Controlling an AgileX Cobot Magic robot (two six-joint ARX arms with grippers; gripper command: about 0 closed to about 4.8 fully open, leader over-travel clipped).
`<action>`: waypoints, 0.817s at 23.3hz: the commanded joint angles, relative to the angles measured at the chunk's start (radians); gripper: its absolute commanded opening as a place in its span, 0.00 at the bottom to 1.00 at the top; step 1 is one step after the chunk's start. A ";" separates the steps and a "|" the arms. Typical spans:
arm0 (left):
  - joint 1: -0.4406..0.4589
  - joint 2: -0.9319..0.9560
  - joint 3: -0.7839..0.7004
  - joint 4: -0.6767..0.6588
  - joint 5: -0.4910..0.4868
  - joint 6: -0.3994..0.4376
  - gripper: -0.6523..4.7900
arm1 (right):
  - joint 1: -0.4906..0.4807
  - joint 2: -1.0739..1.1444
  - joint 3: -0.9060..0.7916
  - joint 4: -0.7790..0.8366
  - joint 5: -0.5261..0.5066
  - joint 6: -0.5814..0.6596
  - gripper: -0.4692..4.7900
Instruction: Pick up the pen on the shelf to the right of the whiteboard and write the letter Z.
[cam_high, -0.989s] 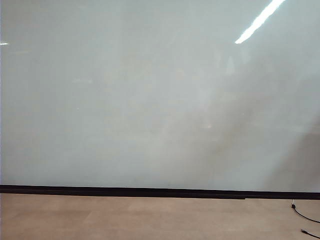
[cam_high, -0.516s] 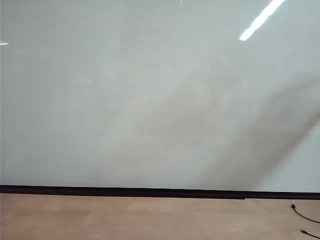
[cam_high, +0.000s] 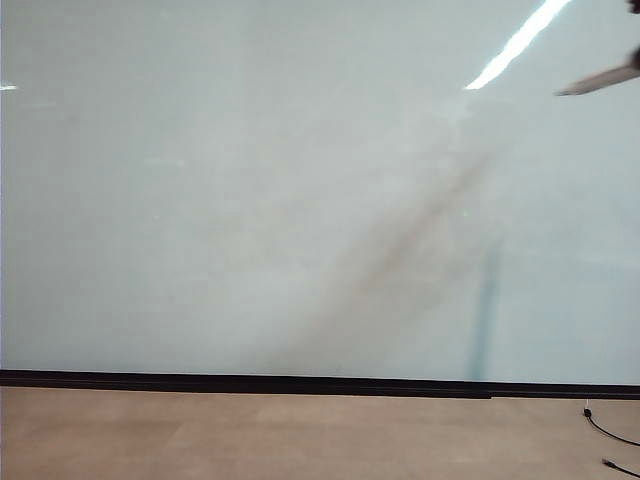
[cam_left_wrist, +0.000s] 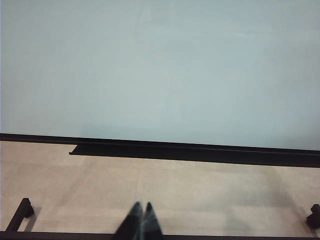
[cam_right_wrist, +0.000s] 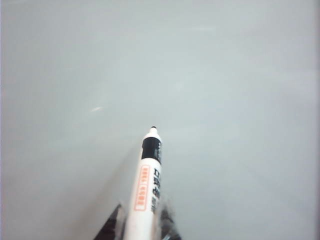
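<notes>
Gripping the pen (cam_right_wrist: 146, 192) between its two fingers, the right hand (cam_right_wrist: 137, 222) points the small dark tip at the whiteboard (cam_right_wrist: 210, 75). In the right wrist view the pen is white with a black band near the tip and orange print on its side, and the tip looks close to the board, but I cannot tell if it touches. In the exterior view the pen (cam_high: 600, 80) pokes in as a thin blurred shape near the board's top right corner, with the whiteboard (cam_high: 250, 200) filling most of that view above the tan floor (cam_high: 300, 435). No writing shows on the board. The left hand (cam_left_wrist: 141, 212) is low over the floor, in front of the board's black bottom strip (cam_left_wrist: 200, 151), with its fingers pressed together and nothing between them.
</notes>
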 joint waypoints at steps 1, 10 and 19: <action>0.000 0.000 0.002 0.005 0.000 0.004 0.11 | 0.143 0.047 0.030 0.025 -0.002 -0.027 0.08; 0.000 0.000 0.002 0.005 0.000 0.004 0.11 | 0.293 0.525 0.306 0.233 -0.135 -0.111 0.08; 0.000 0.000 0.002 0.005 0.000 0.004 0.11 | 0.339 0.774 0.568 0.269 -0.185 -0.111 0.08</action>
